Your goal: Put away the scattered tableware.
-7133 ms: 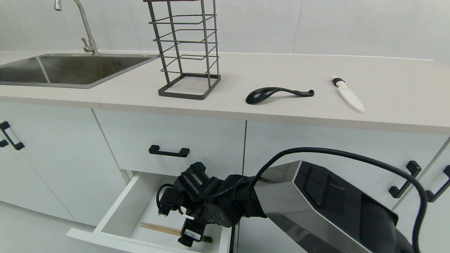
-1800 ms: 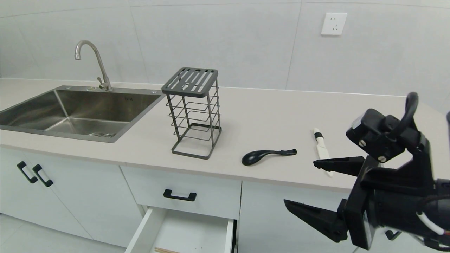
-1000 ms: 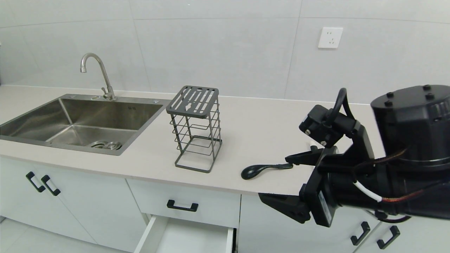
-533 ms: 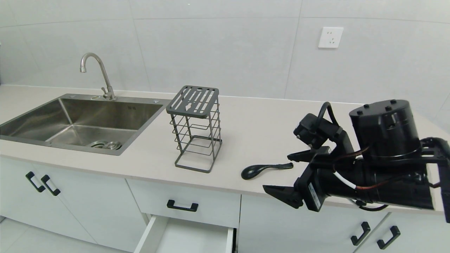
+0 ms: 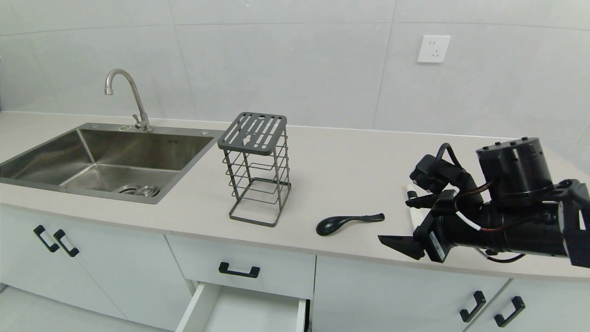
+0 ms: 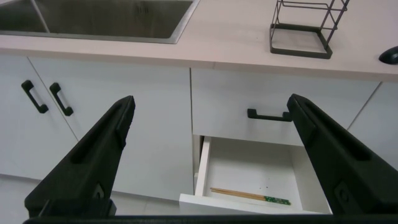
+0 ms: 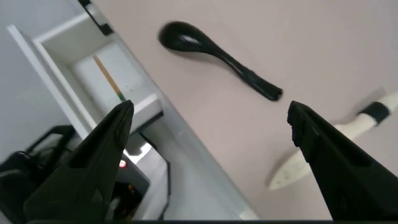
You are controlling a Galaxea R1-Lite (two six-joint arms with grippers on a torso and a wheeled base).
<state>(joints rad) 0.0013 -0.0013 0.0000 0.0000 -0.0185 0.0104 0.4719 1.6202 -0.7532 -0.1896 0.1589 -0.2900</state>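
While the right hand (image 5: 394, 217) gapes, glossy black curved spoon (image 5: 348, 222), matte counter (image 5: 345, 170)

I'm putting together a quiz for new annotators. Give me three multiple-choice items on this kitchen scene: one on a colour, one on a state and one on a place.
1. The spoon on the counter is:
A. white
B. black
C. red

2. The right gripper is:
A. open and empty
B. shut on the spoon
C. shut and empty

3. The chopsticks lie:
A. on the counter
B. in the drawer
C. in the right gripper

Answers:
1. B, since its bowl and handle are both black.
2. A, since its jaws stand wide apart with nothing between them.
3. B, since the left wrist view shows them on the floor of the open drawer.
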